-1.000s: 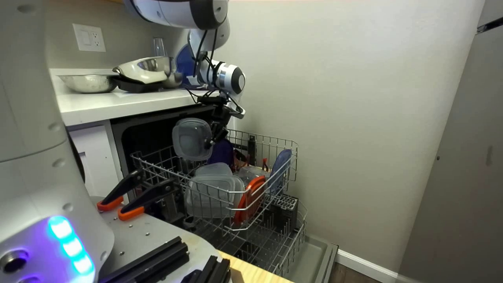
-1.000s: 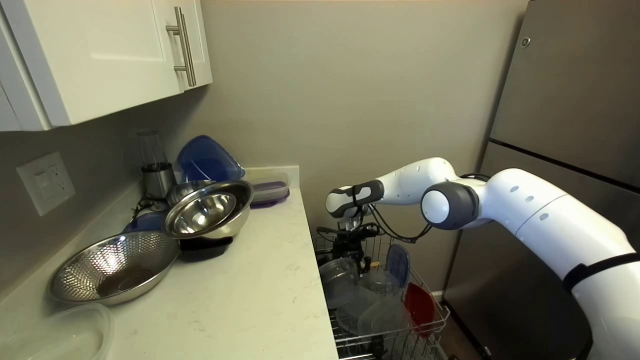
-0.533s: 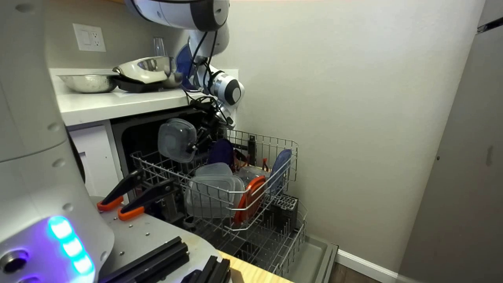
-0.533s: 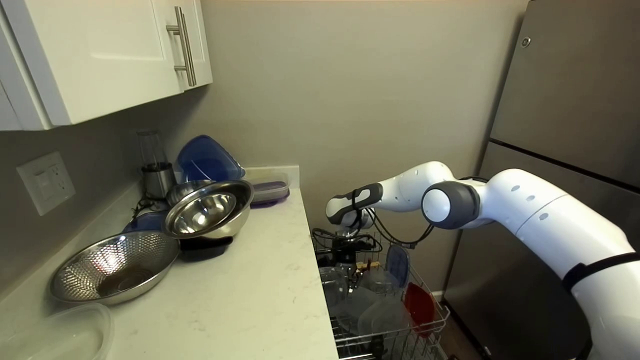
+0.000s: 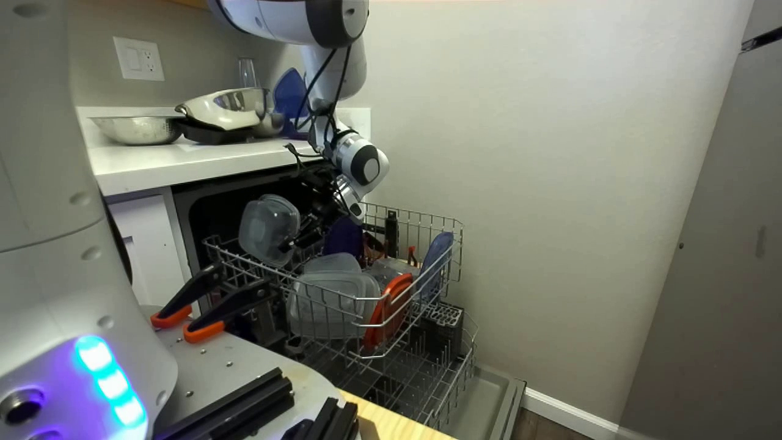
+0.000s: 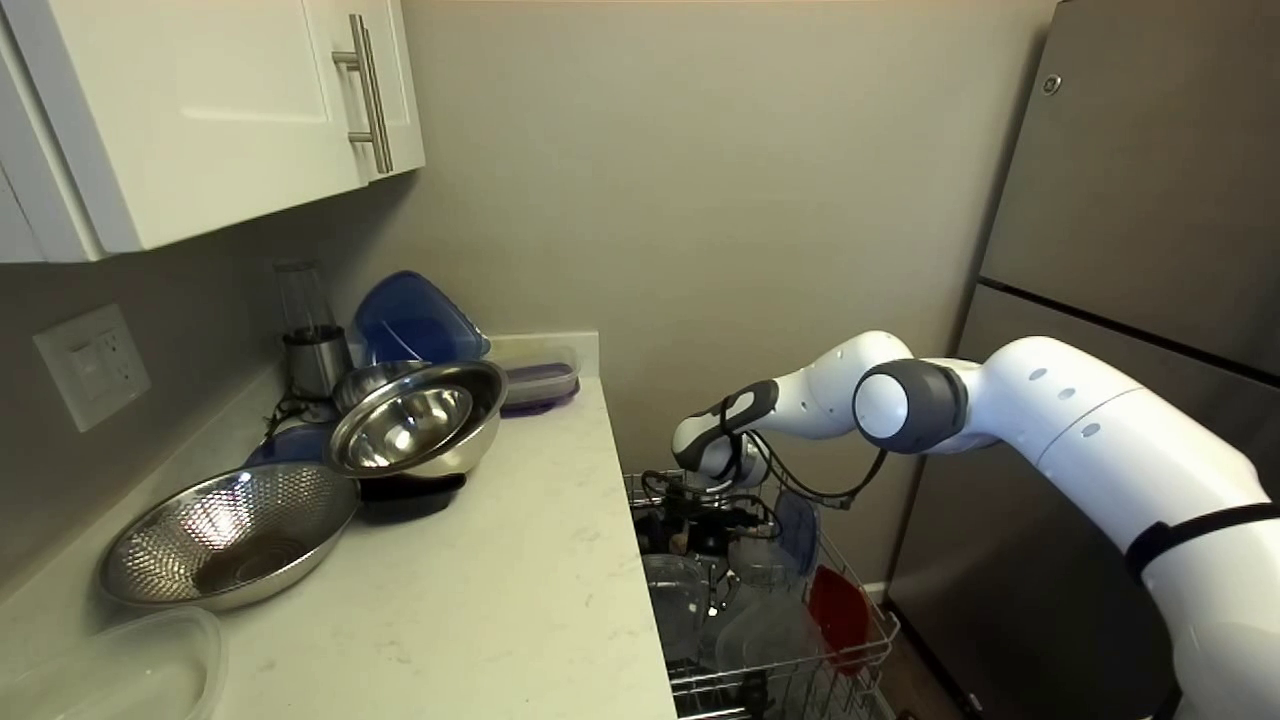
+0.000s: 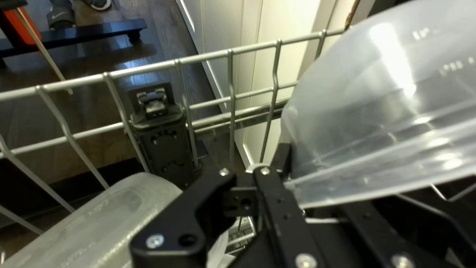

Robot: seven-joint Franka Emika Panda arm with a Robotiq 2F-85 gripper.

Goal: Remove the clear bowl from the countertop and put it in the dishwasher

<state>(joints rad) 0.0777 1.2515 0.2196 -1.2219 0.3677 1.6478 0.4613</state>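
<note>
Gripping the clear bowl (image 5: 267, 227) by its edge, my claw (image 5: 290, 243) hangs over the upper wire rack (image 7: 204, 57) of the dishwasher (image 5: 211, 214); one black fingertip (image 7: 283, 158) lies against the bowl's wall, and whether the bowl touches the wires below I cannot tell. Just beyond my fingers a fence of wires crosses, a black bracket (image 7: 163, 149) fixed to it, with a white cabinet front (image 7: 275, 22) past that. On the opposite side of my fingers from the bowl sits a frosted container (image 7: 96, 223). Lower than me, clear containers (image 5: 333, 305) and a red-orange piece (image 5: 391, 308) crowd the rack; a dark purple-blue piece (image 5: 343, 237) is close beside me, a paler blue piece (image 5: 437, 260) farther off. Above me juts the countertop (image 5: 195, 164), bearing a metal colander (image 6: 230, 535) and shiny bowls (image 6: 420, 420).

The bowl is thin, see-through and round-cornered, held tilted, with glossy streaks and a ridged rim. Round grey wires bend at mid-height. The frosted container has a blunt end. The colander is pierced with tiny holes; the countertop is smooth white, thick-edged.
</note>
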